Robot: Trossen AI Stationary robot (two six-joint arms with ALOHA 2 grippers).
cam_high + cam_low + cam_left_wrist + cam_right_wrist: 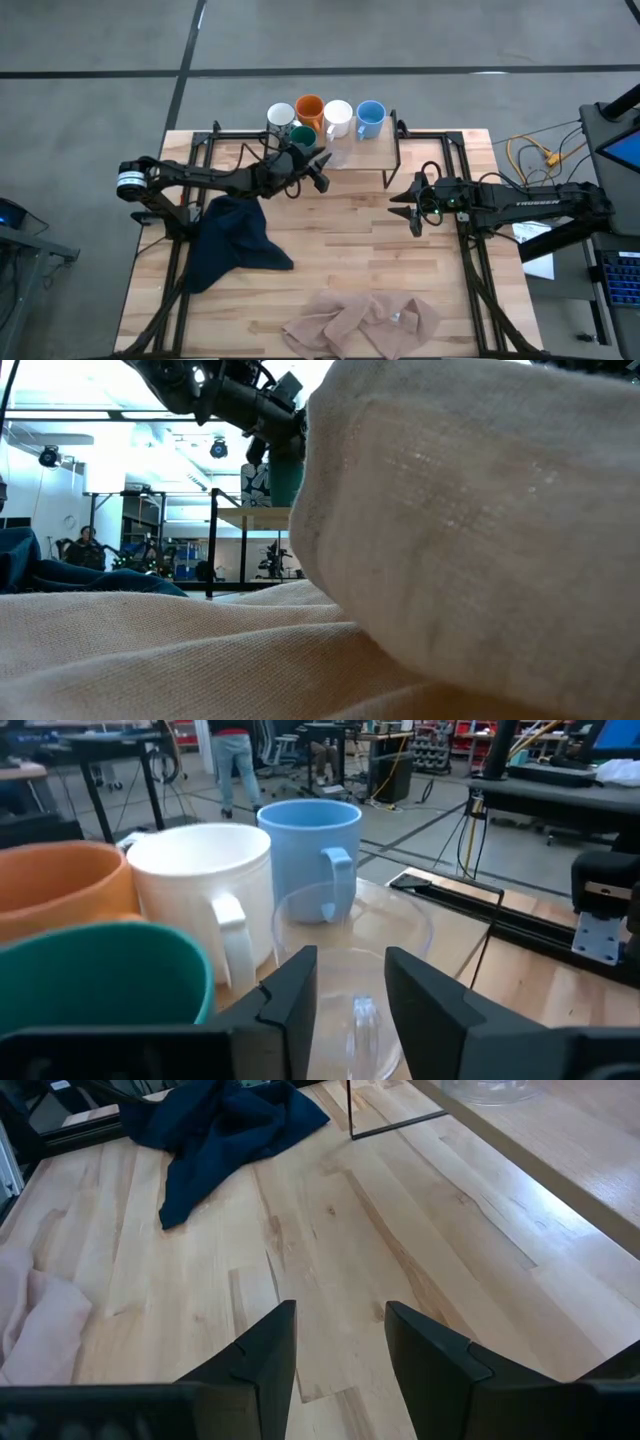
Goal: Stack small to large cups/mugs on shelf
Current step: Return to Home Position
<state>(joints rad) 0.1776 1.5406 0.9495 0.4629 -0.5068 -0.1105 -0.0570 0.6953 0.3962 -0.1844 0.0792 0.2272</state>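
Spanning the whole scene, the table [350,250] of pale wood planks is lying between black rails [470,270]. Two dark arms are reaching in from either side. The left gripper [321,172] is hanging at the shelf's near left corner. Its fingers [295,990] are spread apart and gripping nothing, with the glass cup [345,925] showing through the gap just beyond them. The right gripper [408,208] is hovering over bare planks just off the shelf's near right corner, its fingers [265,1345] likewise parted and empty.

A dark blue cloth [235,245] is lying crumpled on the left, partly under the left arm. A beige cloth [365,322], coarse in weave, is bunching up at the near edge.

The shelf [378,152], a small rectangular board on thin black legs, is standing at the far edge. Along its far side four smooth round mugs are standing in a row, left to right: a patterned mug [281,116], an orange mug [310,108], a white mug [338,116] and a blue mug [370,116]. The green mug [303,136] is sitting on the near side of the patterned and orange ones. The glass cup, clear, rounded and handled, is standing just right of it, on the near side of the white mug.
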